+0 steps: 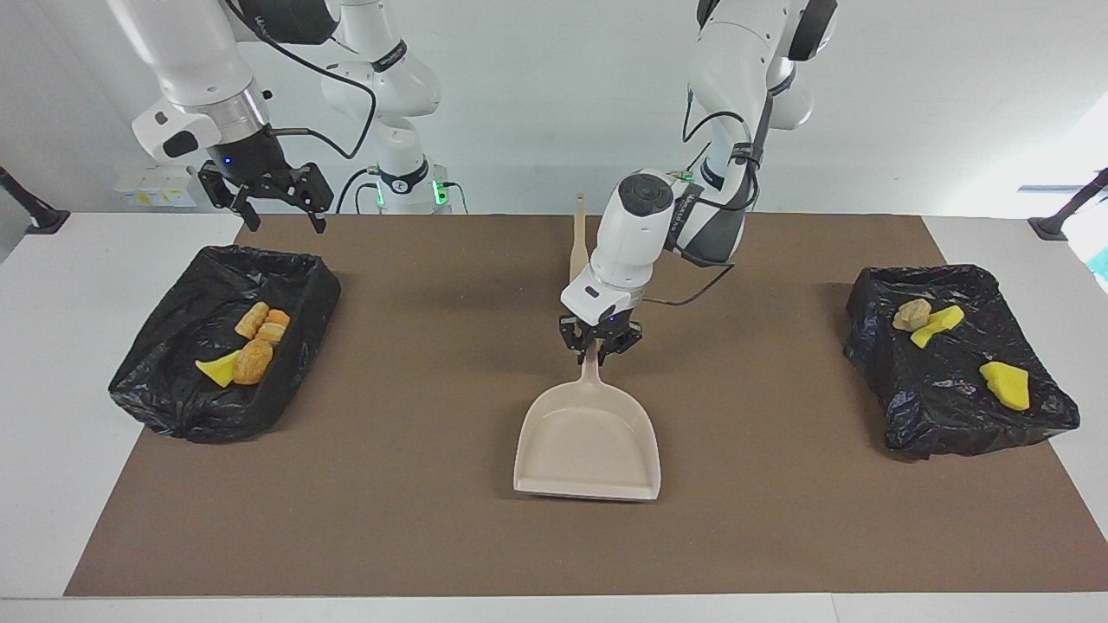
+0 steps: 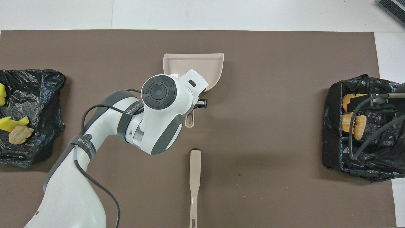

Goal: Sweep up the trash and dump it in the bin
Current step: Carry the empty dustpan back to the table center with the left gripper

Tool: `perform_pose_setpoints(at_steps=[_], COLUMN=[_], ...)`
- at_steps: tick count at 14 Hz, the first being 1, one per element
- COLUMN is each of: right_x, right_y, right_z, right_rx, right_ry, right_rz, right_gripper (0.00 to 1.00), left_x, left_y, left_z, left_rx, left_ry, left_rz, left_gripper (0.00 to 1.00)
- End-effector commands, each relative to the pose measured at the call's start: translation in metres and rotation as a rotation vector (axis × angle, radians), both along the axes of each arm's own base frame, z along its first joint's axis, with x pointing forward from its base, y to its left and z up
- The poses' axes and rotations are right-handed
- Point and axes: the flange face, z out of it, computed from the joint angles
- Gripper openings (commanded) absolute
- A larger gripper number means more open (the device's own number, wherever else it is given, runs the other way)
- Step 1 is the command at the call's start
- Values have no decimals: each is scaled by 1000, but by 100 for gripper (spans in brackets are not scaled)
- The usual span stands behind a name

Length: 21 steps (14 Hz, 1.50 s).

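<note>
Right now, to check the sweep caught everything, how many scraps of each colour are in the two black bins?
Yellow sponge chunks: 3
Tan bread pieces: 4
Total: 7

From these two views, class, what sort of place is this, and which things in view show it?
Most likely a robotics lab set up for a cleaning test: two robot arms mounted at a table with a brown mat, the left gripper holding a beige dustpan, and bag-lined bins holding staged scraps.
</note>
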Motion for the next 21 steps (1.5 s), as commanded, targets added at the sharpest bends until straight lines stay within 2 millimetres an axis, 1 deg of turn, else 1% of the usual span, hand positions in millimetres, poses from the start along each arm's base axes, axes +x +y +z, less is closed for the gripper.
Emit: perform_pose_setpoints(at_steps=[1, 2, 3, 4, 5, 6, 7, 8, 9, 10, 11, 12, 13, 14, 15, 16, 17, 19, 21], right_x=[15, 18, 22, 25, 27, 28, 27, 27, 26, 26, 26, 25, 25, 25, 25, 25, 25, 25, 25], right_y=[3, 3, 1, -3, 0, 4, 5, 4, 4, 5, 5, 5, 4, 4, 4, 4, 4, 4, 4], right_z=[7, 6, 1, -2, -3, -2, 0, 0, 1, 0, 0, 1, 0, 0, 0, 0, 0, 0, 0], right_rx=[-16, -12, -6, -2, -2, 4, 8, 8, 8, 8, 8, 8, 8, 8, 8, 8, 8, 8, 8], right_ry=[2, -10, -11, -8, -15, -28, -42, -42, -44, -42, -42, -41, -36, -34, -36, -36, -36, -36, -36], right_rz=[18, 18, 12, 5, 2, 2, -9, -36, -58, -62, -62, -62, -62, -61, -59, -59, -59, -59, -59], right_gripper=[100, 100, 100, 100, 100, 100, 100, 100, 100, 100, 100, 100, 100, 100, 100, 100, 100, 100, 100], left_x=[0, -2, -2, -3, -2, -1, -2, -2, 2, 4, 4, 11, 16, 18, 25, 28, 31, 27, 26], left_y=[-5, -6, -6, -7, -6, -4, -5, -4, 1, 7, 15, 33, 48, 54, 69, 83, 104, 143, 189], left_z=[2, 2, 2, 2, -2, -3, -2, -2, 0, 12, 29, 45, 50, 53, 59, 72, 84, 105, 136], left_rx=[-14, -14, -16, -15, -15, -10, -10, -8, -6, -5, -3, 3, 16, 23, 27, 27, 42, 84, 96], left_ry=[-1, 4, 4, 4, 3, 6, 5, 5, 4, -3, -5, -4, 8, 10, -3, -13, 2, 64, 83], left_rz=[37, 50, 57, 55, 54, 55, 49, 48, 55, 60, 65, 83, 87, 81, 94, 101, 91, 40, 20], left_gripper=[0, 1, 7, 17, 43, 77, 100, 100, 100, 100, 100, 100, 100, 100, 100, 100, 100, 100, 100])
